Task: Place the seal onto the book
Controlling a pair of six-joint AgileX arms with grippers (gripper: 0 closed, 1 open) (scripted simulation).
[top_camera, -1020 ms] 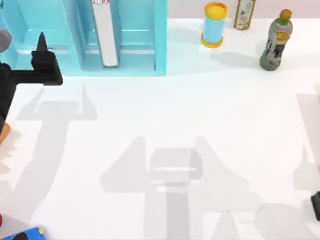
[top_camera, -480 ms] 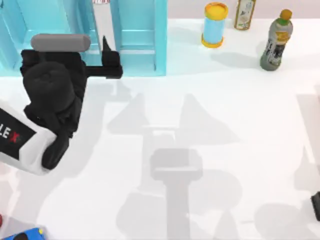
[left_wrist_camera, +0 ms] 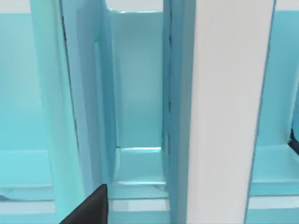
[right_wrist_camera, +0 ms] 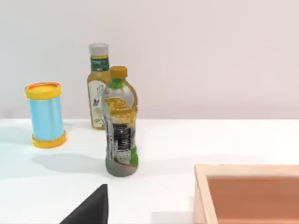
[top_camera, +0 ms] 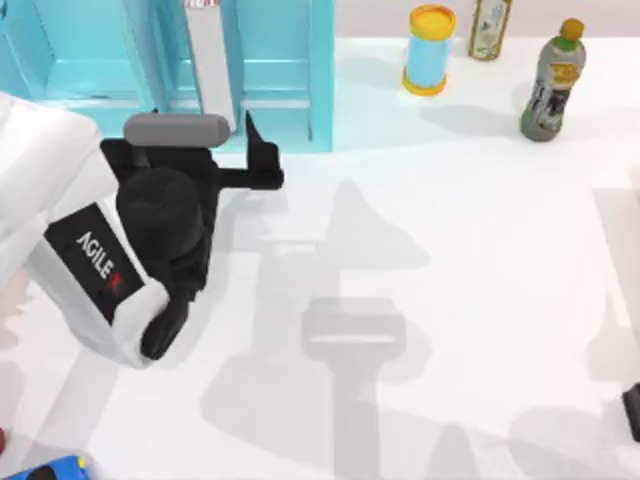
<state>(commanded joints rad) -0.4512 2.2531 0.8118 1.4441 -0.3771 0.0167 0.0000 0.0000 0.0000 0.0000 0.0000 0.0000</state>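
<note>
a light-blue shelf unit [top_camera: 290, 90] stands at the surface's [top_camera: 450, 250] far left; a yellow-lidded blue cylinder [top_camera: 430, 50] and two bottles [top_camera: 552, 82] stand far right.

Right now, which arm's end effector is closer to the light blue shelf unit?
Left. The left end effector is right at the front of the shelf unit, beside its upright white panel. The right arm sits at the table's near right edge, far from it.

Book [top_camera: 210, 60] upright, white page edges showing
</note>
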